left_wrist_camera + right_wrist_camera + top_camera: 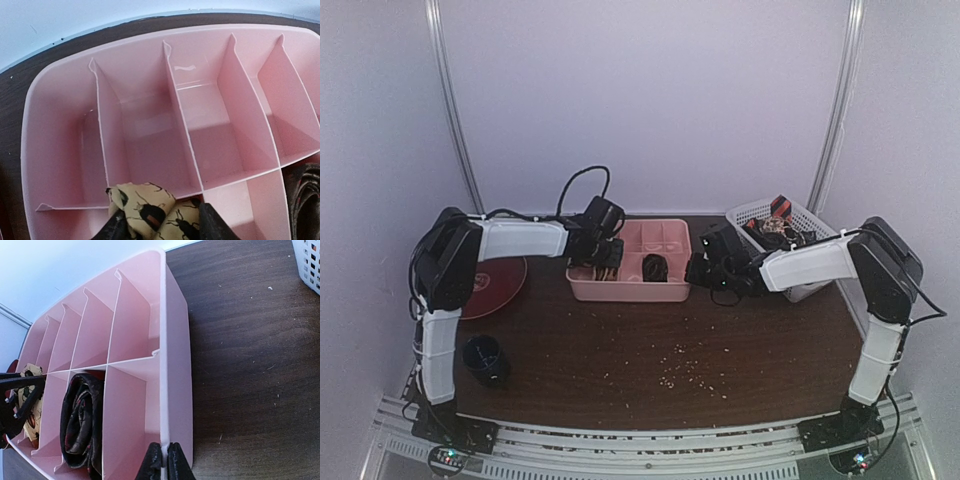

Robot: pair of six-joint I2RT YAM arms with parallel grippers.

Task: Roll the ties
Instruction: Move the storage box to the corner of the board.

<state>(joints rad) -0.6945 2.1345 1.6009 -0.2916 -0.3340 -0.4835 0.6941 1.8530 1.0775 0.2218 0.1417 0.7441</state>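
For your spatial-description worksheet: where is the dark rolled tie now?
In the top view, the dark tie sits in the near row of the pink tray, right of the tan tie.

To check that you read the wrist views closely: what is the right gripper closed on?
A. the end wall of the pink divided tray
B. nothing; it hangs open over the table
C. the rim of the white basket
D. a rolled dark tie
A: in the right wrist view the right gripper is shut, pinching the rim of the pink divided tray, while the rolled dark tie lies in a compartment apart from it.
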